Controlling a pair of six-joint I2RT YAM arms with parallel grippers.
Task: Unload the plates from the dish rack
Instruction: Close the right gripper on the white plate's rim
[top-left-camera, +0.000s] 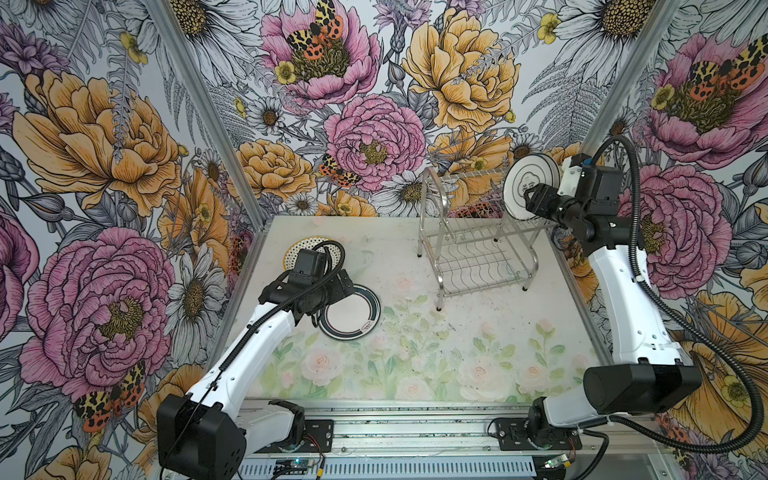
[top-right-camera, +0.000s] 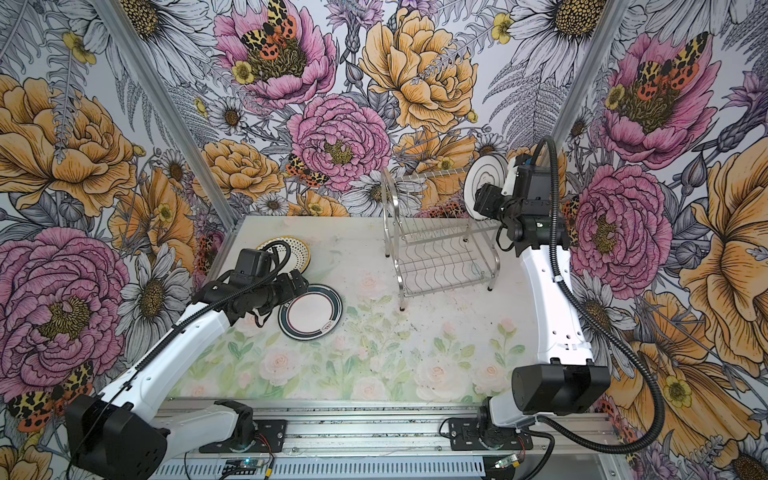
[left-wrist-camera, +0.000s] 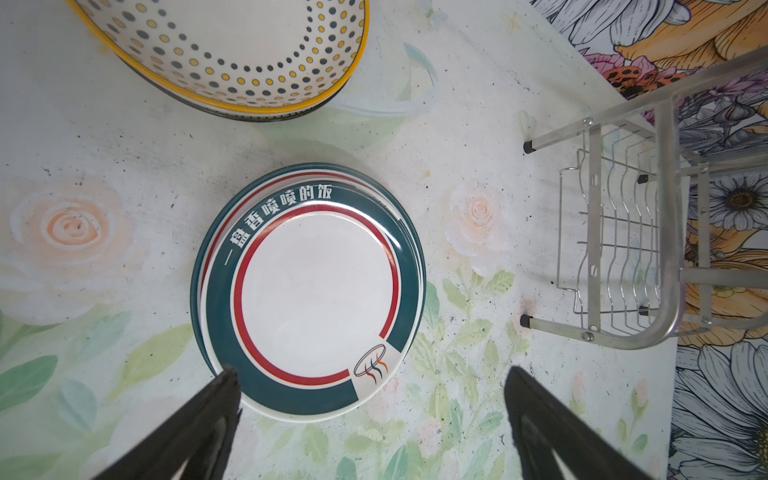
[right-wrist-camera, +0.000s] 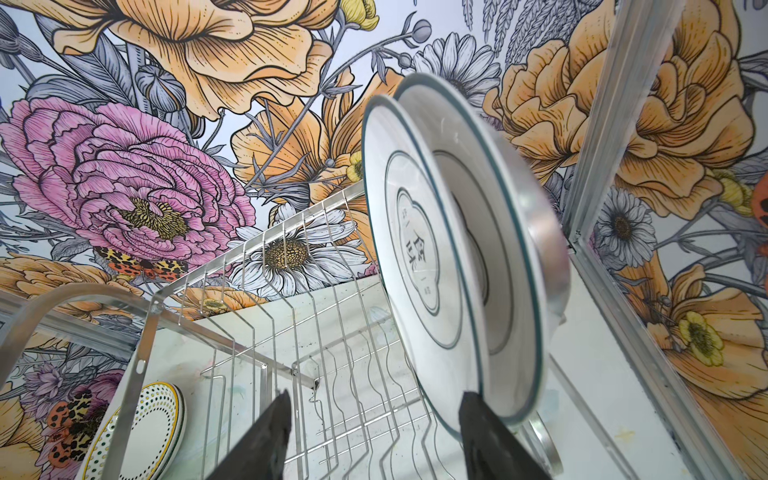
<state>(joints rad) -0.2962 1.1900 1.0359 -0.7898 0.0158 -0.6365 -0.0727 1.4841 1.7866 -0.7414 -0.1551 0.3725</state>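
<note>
I had the right hand (top-left-camera: 528, 200) up at the right end of the dish rack (left-wrist-camera: 669, 216), which stood far right on the tabletop (top-left-camera: 457, 353). Two plates (top-left-camera: 518, 183) stood upright there on the upper tier. That hand's jaws were part open and gripped nothing. One finger (right-wrist-camera: 486, 436) lay by the lower rim of the nearer plate (right-wrist-camera: 415, 249), though I could not tell on which side. The left hand (left-wrist-camera: 372, 370) hung wide open and empty over the teal-ringed stack (top-left-camera: 353, 316) at left, with the dotted stack (top-right-camera: 300, 249) beyond it. I judged the step to be grasping the nearer plate. The next move called for straddling its rim, closing, and lifting it clear of the slot wires.
</note>
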